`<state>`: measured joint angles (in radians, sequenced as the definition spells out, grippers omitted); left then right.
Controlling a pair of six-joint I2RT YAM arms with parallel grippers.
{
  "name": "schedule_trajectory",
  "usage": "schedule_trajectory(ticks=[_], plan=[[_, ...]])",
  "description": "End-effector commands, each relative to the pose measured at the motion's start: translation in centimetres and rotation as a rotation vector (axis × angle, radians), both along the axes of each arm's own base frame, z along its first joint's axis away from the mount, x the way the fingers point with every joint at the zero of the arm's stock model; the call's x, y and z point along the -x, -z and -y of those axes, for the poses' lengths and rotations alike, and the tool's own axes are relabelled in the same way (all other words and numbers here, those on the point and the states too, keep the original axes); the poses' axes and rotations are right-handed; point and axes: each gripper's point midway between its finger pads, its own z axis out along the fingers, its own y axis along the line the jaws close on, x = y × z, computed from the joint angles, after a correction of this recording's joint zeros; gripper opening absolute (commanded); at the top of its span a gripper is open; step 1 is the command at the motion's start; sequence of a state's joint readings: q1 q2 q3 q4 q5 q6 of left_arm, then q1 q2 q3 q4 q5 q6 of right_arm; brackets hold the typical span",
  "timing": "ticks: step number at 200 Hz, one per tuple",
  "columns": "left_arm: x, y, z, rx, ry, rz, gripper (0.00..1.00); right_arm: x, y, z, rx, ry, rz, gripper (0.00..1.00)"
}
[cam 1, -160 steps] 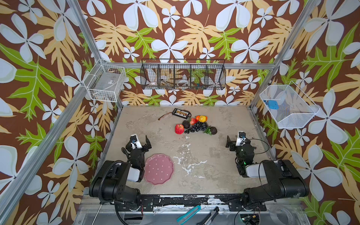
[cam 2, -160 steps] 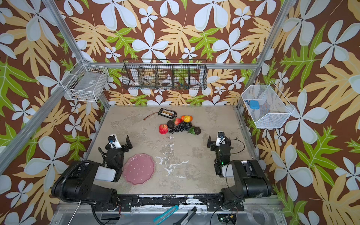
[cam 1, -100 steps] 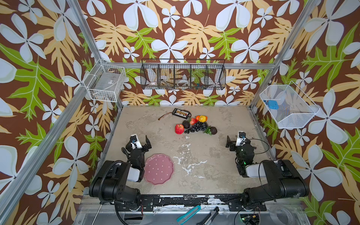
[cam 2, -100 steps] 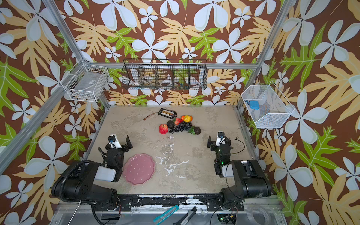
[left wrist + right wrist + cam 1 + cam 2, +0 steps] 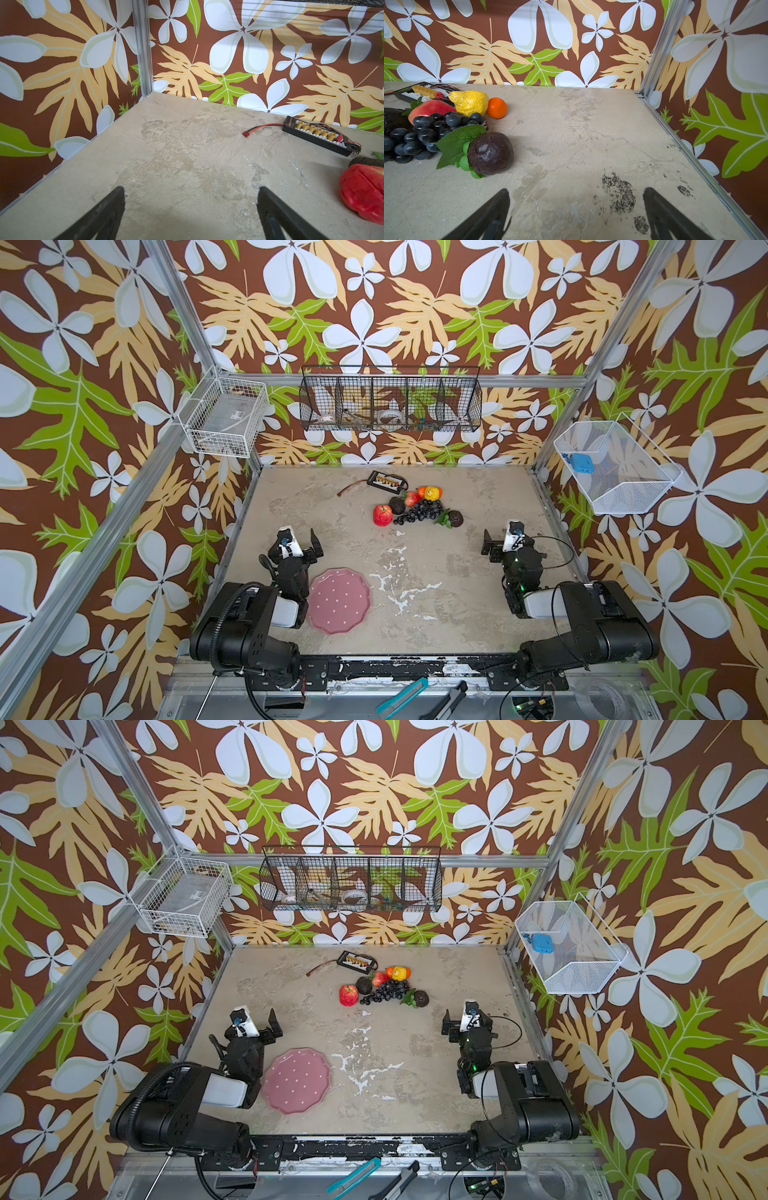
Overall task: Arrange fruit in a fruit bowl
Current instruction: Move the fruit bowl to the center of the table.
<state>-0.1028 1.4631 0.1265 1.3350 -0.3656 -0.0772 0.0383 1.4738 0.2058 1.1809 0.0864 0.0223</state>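
The fruit lies in a cluster at the back middle of the table: a red apple (image 5: 382, 515), dark grapes (image 5: 419, 511), a lemon (image 5: 433, 492), an orange (image 5: 422, 491) and dark brown pieces (image 5: 455, 518). The pink dotted fruit bowl (image 5: 340, 600) sits empty at the front left. My left gripper (image 5: 297, 545) hovers open just behind the bowl, with bare table between its fingers (image 5: 191, 195). The apple (image 5: 363, 191) is off to its side. My right gripper (image 5: 505, 543) stands open near the right wall, empty (image 5: 576, 193). The grapes (image 5: 425, 133) and a dark fruit (image 5: 490, 152) lie ahead of it to the side.
A black gadget with a red cable (image 5: 386, 482) lies right behind the fruit. A black wire basket (image 5: 390, 402) hangs on the back wall. White baskets hang at the left (image 5: 226, 423) and right (image 5: 615, 466) walls. Tools (image 5: 401, 697) lie on the front ledge.
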Motion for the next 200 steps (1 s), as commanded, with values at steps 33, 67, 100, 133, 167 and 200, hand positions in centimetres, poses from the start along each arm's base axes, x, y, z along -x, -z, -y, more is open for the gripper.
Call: schedule_trajectory(ticks=[33,67,100,133,167,200], plan=[[-0.1,-0.7,-0.2,0.003,-0.009,0.026,1.00,-0.1,-0.5,0.1,-0.004,0.005,0.018,1.00],[-0.2,-0.7,-0.1,0.004,-0.007,0.025,1.00,-0.1,-0.5,0.1,-0.004,0.004,0.018,1.00],[-0.2,-0.7,-0.1,0.004,-0.008,0.025,1.00,-0.1,-0.5,0.1,-0.004,0.006,0.018,0.99],[-0.2,-0.7,-0.1,0.004,-0.007,0.024,1.00,0.2,-0.7,-0.3,0.006,-0.015,0.030,0.99],[2.1,-2.6,2.4,-0.039,0.160,0.123,1.00,1.6,-2.5,-3.3,0.073,-0.156,0.073,0.99],[4.5,-5.5,2.6,-0.070,0.131,0.215,1.00,3.0,-4.9,-5.3,0.117,-0.210,0.116,1.00]])
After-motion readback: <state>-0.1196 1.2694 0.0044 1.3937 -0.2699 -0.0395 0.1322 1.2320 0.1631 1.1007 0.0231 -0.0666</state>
